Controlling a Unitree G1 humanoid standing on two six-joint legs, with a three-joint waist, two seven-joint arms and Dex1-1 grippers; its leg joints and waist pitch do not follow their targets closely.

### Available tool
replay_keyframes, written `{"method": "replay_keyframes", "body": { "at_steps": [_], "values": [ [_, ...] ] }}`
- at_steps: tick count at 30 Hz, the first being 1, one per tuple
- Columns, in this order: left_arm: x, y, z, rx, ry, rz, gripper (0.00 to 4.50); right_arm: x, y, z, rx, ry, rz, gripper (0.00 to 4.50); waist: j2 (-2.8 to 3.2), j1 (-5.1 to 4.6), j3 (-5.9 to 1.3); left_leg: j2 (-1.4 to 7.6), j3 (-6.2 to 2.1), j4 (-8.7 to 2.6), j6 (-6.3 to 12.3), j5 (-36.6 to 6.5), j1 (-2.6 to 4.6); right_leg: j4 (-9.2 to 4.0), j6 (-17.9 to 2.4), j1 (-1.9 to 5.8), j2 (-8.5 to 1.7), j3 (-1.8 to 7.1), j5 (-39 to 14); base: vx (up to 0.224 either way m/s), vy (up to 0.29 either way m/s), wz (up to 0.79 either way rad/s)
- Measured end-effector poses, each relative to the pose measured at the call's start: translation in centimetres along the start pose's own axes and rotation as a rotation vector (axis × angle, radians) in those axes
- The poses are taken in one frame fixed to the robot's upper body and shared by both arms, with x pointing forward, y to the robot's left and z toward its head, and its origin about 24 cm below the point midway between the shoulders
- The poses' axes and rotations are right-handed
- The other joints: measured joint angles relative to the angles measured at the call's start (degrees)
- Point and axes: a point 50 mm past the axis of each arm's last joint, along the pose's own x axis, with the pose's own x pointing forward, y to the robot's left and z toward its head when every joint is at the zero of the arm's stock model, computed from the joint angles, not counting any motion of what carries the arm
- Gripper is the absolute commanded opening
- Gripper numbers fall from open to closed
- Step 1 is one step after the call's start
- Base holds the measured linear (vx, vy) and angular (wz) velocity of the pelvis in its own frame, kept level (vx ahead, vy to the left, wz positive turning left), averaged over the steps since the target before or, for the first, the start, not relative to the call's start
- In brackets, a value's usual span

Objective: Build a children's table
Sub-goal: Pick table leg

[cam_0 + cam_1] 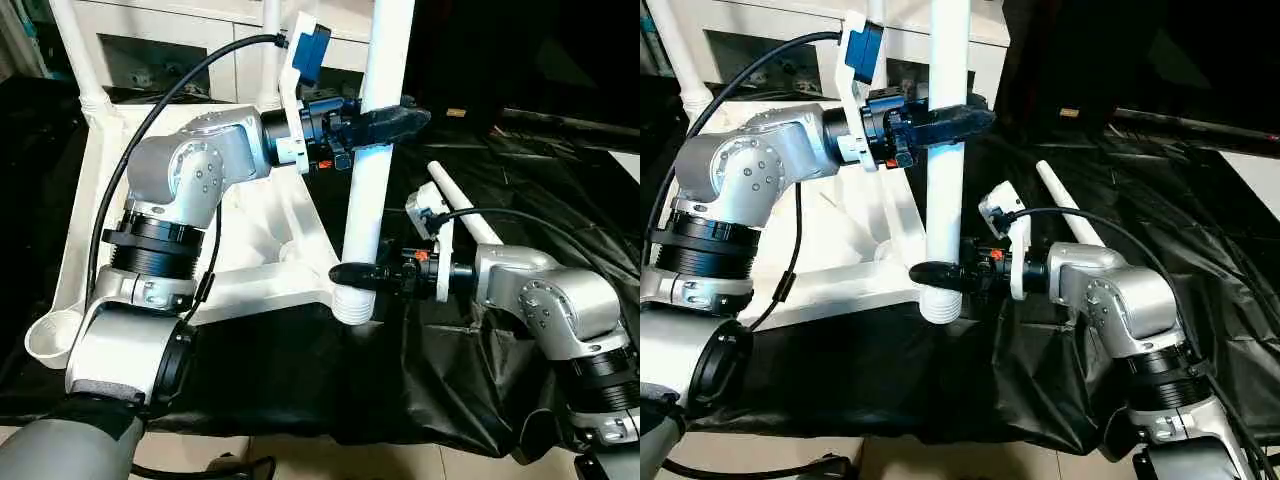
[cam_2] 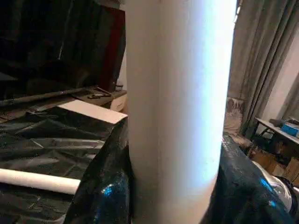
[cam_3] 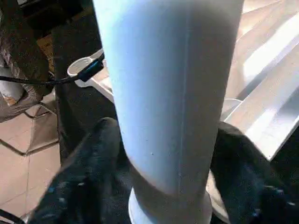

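Note:
The children's table top (image 1: 268, 218) lies upside down on the black cloth, ribbed underside up. One white leg (image 1: 368, 190) is held upright in the air by its near right corner. My left gripper (image 1: 400, 120) is shut on this leg high up, and its black fingers (image 2: 100, 196) sit on both sides of the tube. Lower down, just above its threaded end, my right gripper (image 1: 352, 272) is shut on the same leg (image 3: 168, 93). Another leg (image 1: 78, 55) stands at the far left corner. A loose leg (image 1: 465, 208) lies on the cloth behind my right arm.
An empty round socket (image 1: 48, 335) sits at the near left corner of the top. A white cabinet with glass doors (image 1: 190, 50) stands behind. The black cloth (image 1: 330, 375) hangs over the work table's front edge, with tiled floor (image 1: 350, 460) below.

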Motion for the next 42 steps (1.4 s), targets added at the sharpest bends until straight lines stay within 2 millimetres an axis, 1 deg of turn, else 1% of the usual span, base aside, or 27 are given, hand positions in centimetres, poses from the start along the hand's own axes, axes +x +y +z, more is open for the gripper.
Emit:
{"method": "replay_keyframes", "body": {
  "at_steps": [1,3,4,5,6,11,16,17,18,20,22,23,25,27,28,29,30,32,34,36,38,40,41,42],
  "values": [
    [0.0,0.0,0.0,0.002,0.000,-0.001,1.70,0.0,0.0,0.0,0.001,0.000,0.000,2.58,0.00,0.00,0.00,0.00,0.00,0.00,0.00,0.0,0.00,0.00,0.0,0.00,0.00,0.00,0.0,0.000,0.000,0.00],
    [0.0,-0.1,0.1,0.004,-0.001,-0.003,1.70,0.0,0.0,0.0,0.003,0.000,0.000,2.55,0.00,0.00,0.00,0.00,0.00,0.00,0.00,0.0,0.00,0.00,0.0,0.00,0.00,0.00,0.0,0.000,0.000,0.00],
    [0.0,-0.1,0.1,0.002,-0.001,-0.003,1.70,0.1,-0.1,-0.1,0.007,-0.002,0.000,2.34,0.00,-0.01,0.00,0.00,0.00,0.00,0.00,0.0,0.00,0.00,0.0,0.00,0.00,0.00,0.0,0.000,0.000,0.00],
    [0.0,-0.1,0.0,0.002,0.000,-0.003,1.70,0.2,0.0,-0.1,0.008,-0.003,0.002,2.34,0.00,-0.01,0.00,0.00,0.00,0.00,0.00,0.0,0.00,0.00,0.0,0.00,0.00,0.00,0.0,0.000,0.000,0.00],
    [0.0,-0.1,0.0,0.001,0.000,-0.004,1.70,0.2,0.0,-0.1,0.009,-0.004,0.003,2.18,0.00,-0.01,0.00,0.00,0.00,0.00,0.00,0.0,0.00,0.01,0.0,0.00,0.00,0.00,0.0,0.000,0.000,0.00],
    [0.1,-0.1,0.0,-0.005,0.003,-0.003,1.70,0.5,0.1,-0.2,0.001,-0.004,0.014,1.96,0.00,-0.01,0.00,0.00,0.00,0.00,0.00,0.0,0.01,0.01,0.0,0.00,0.00,0.00,0.0,0.000,0.000,0.00],
    [0.1,-0.1,0.0,-0.011,0.000,0.002,1.70,0.5,0.1,-0.2,0.000,-0.007,0.016,1.93,0.00,0.01,0.00,0.00,0.00,0.01,0.00,0.0,0.00,0.01,0.0,0.01,0.00,0.00,0.0,0.000,0.000,0.00],
    [0.1,0.0,0.0,-0.019,-0.002,0.004,2.26,0.5,0.1,-0.2,0.000,-0.007,0.016,1.93,0.00,0.00,0.00,0.00,0.00,0.01,0.00,0.0,0.01,0.01,0.0,0.01,0.00,0.00,0.0,0.000,0.000,0.00],
    [0.0,0.0,-0.1,-0.031,-0.003,0.006,2.40,0.6,0.2,-0.2,0.003,-0.009,0.018,1.93,0.00,-0.01,0.00,0.00,0.00,0.01,0.00,0.0,0.01,0.01,-0.1,0.01,0.00,0.00,0.0,0.000,0.000,0.00],
    [0.2,0.0,-0.1,-0.041,-0.016,0.011,2.46,0.8,0.2,-0.3,0.009,-0.024,0.012,1.92,0.02,0.00,0.01,0.00,0.00,0.01,0.00,0.0,0.00,0.02,-0.1,-0.01,0.00,0.00,0.0,0.000,0.000,0.00],
    [0.6,0.0,0.1,-0.028,-0.068,0.030,2.75,0.9,0.1,0.0,0.011,-0.057,-0.001,1.91,0.01,0.11,0.00,0.00,0.00,0.03,0.00,0.0,-0.01,0.01,-0.1,0.02,0.00,-0.01,0.0,0.000,0.000,0.00],
    [0.8,0.0,0.1,-0.019,-0.100,0.040,2.83,0.9,0.1,0.1,0.010,-0.072,-0.011,1.91,0.01,0.15,0.00,0.00,0.00,0.05,0.00,0.0,-0.01,0.01,-0.1,0.03,-0.01,0.00,0.0,0.000,0.000,0.00],
    [1.1,0.2,0.4,0.004,-0.207,0.080,2.86,0.8,-0.2,0.3,0.019,-0.103,-0.037,1.89,0.01,0.12,0.00,0.00,-0.01,0.08,0.00,0.0,-0.01,0.00,-0.1,0.06,-0.01,-0.01,0.1,0.000,0.000,0.00],
    [0.8,0.5,1.0,0.021,-0.317,0.125,2.86,0.6,-0.5,0.4,0.037,-0.131,-0.063,1.88,0.01,0.11,0.00,0.00,-0.02,0.09,0.00,0.0,-0.03,0.01,-0.1,0.04,-0.01,-0.02,0.1,0.000,0.000,0.00],
    [0.9,0.6,1.2,-0.022,-0.435,0.153,2.86,0.6,-0.7,0.4,0.050,-0.158,-0.079,1.87,0.02,0.11,-0.01,0.00,-0.02,0.09,0.00,0.0,0.00,0.02,-0.2,0.07,-0.01,-0.01,0.1,0.000,0.000,0.00],
    [0.4,0.9,1.5,-0.070,-0.568,0.190,2.86,0.6,-0.8,0.6,0.060,-0.199,-0.096,1.87,0.02,0.12,-0.01,0.00,-0.02,0.12,0.01,0.0,-0.01,0.04,-0.2,0.07,-0.01,-0.02,0.1,0.000,0.000,0.00],
    [-0.2,1.3,1.2,-0.108,-0.643,0.228,2.86,0.6,-0.9,0.9,0.060,-0.230,-0.106,1.87,0.01,0.13,-0.01,0.01,-0.03,0.12,0.01,0.0,-0.01,0.04,-0.2,0.06,-0.01,-0.03,0.1,0.000,0.000,0.00],
    [-1.0,1.9,0.6,-0.159,-0.707,0.289,2.86,0.3,-1.1,1.2,0.054,-0.263,-0.134,1.86,0.01,0.07,-0.01,0.01,-0.04,0.12,0.01,0.0,-0.02,0.05,-0.2,0.04,-0.01,-0.04,0.1,0.000,0.000,0.00],
    [-2.5,2.8,0.4,-0.172,-0.743,0.366,2.86,0.0,-1.4,1.5,0.038,-0.290,-0.173,1.86,0.01,-0.09,-0.01,0.02,-0.04,0.10,0.01,0.0,-0.02,0.05,-0.1,0.02,0.00,-0.05,0.1,0.000,0.000,0.00],
    [-3.9,3.4,0.5,-0.124,-0.722,0.431,2.86,-0.2,-1.6,1.6,0.013,-0.300,-0.215,1.86,0.01,-0.20,-0.01,0.02,-0.06,0.09,0.01,0.0,-0.02,0.05,0.0,0.00,0.01,-0.05,0.0,0.000,0.000,0.00],
    [-4.7,3.7,0.6,-0.071,-0.693,0.475,2.86,-0.4,-2.0,1.4,0.008,-0.299,-0.249,1.86,0.00,-0.18,-0.01,0.02,-0.07,0.10,0.00,0.0,-0.02,0.01,0.0,0.01,0.01,-0.05,0.0,0.000,0.000,0.00],
    [-5.2,3.8,-0.1,0.111,-0.476,0.511,2.86,-0.4,-2.6,1.1,-0.012,-0.289,-0.317,1.86,-0.01,-0.06,-0.02,0.01,-0.07,0.07,0.01,0.0,0.01,-0.02,0.1,0.05,0.00,-0.04,0.0,0.000,0.000,0.00],
    [-5.5,3.9,-0.9,0.195,-0.348,0.517,2.86,-0.4,-3.0,0.9,-0.019,-0.282,-0.360,1.86,-0.01,-0.11,-0.03,0.00,-0.07,0.04,0.00,0.0,0.03,-0.03,0.1,0.06,0.00,-0.03,0.0,0.000,0.000,0.00],
    [-6.1,4.0,-2.5,0.294,-0.159,0.510,2.86,-0.5,-3.6,0.5,-0.020,-0.268,-0.421,1.86,-0.02,-0.17,-0.03,0.00,-0.06,0.03,0.00,0.0,0.03,-0.04,0.1,0.05,0.00,-0.01,-0.1,0.000,0.000,0.00]
  ]
}}
